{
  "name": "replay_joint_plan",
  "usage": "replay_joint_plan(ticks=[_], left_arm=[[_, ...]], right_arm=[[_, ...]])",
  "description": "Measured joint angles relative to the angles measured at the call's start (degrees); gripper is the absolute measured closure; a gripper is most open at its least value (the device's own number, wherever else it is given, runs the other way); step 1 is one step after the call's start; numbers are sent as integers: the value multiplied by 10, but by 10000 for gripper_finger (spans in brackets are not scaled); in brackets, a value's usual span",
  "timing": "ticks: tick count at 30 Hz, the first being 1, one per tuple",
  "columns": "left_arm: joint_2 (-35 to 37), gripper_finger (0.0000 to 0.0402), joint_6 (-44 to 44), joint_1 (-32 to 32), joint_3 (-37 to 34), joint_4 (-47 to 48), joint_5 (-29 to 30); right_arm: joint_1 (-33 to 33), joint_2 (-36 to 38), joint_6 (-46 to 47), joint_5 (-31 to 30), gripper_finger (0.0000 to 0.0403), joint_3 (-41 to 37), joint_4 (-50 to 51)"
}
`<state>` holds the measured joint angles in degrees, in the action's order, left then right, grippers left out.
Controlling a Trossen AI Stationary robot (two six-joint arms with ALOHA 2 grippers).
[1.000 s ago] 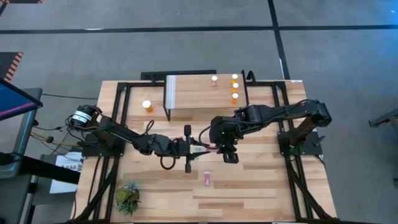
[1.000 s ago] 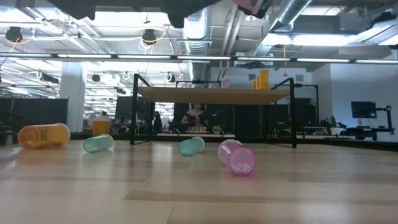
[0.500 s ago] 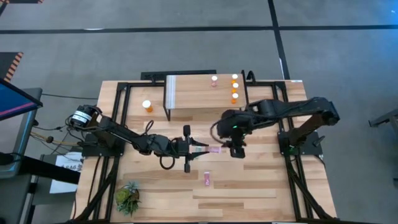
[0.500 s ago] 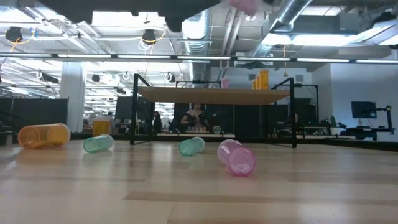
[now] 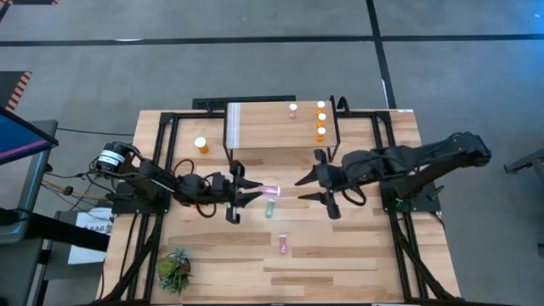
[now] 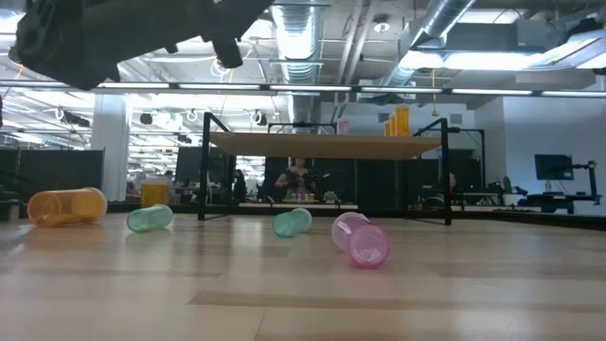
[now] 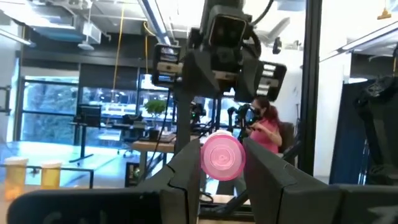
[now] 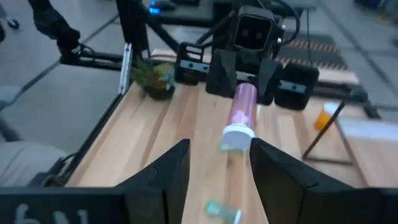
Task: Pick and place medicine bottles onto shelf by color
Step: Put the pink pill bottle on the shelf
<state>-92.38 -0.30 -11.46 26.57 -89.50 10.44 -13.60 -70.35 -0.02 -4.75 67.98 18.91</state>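
My left gripper (image 5: pixel 253 192) is shut on a pink medicine bottle (image 5: pixel 270 189) with a white cap, above the middle of the table. The right wrist view shows the bottle (image 8: pixel 243 106) sticking out toward my right gripper (image 5: pixel 303 189). That gripper stands open a short way to the bottle's right, touching nothing. A teal bottle (image 5: pixel 269 208) and another pink one (image 5: pixel 283 245) lie on their sides on the tabletop. An orange bottle (image 5: pixel 201 144) stands at the far left. On the shelf (image 5: pixel 272 140) stand one pink bottle (image 5: pixel 292 110) and three orange ones (image 5: pixel 320 119). My left gripper pinches the pink bottle's bottom end (image 7: pixel 221 157) between its two fingers (image 7: pixel 185 177). The fingers come about level from the table's left and lie along the bottle. The bottle is lifted clear, and its white cap (image 8: pixel 236 135) points toward the table's right.
A small green plant (image 5: pixel 174 270) sits at the near left corner. Black frame bars (image 5: pixel 161 170) run along both table sides. In the low view, several bottles lie on the wood, among them an orange one (image 6: pixel 66 206) and a pink one (image 6: pixel 362 242).
My right gripper has risen and tipped up from pointing down to nearly level. My left gripper has pulled toward the table's left and far side with the bottle in its fingers, uncovering the teal bottle below.
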Motion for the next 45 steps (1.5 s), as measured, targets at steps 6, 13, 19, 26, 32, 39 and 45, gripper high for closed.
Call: replay_joint_plan(ticks=[6,13,19,26,32,39,45], left_arm=[[0,320,-4,0,18,2,-29],[-1,320,-5,-2,18,4,-27],[-1,320,-4,-2,18,4,-26],[-1,320,-4,-2,18,0,-25],[-1,320,-4,-2,18,4,-21],[-1,320,-4,-2,18,4,-17],[-1,320,-4,-2,18,4,-14]], right_arm=[[6,-22,-69,-23,216,-88,-171],[2,-70,-108,-54,224,-109,-240],[2,-88,-110,-77,227,-109,-263],[-6,-88,-111,-111,227,-109,-300],[-12,-87,-110,-111,227,-109,-307],[-15,-87,-105,-108,227,-109,-307],[-14,-87,-105,-104,227,-109,-320]])
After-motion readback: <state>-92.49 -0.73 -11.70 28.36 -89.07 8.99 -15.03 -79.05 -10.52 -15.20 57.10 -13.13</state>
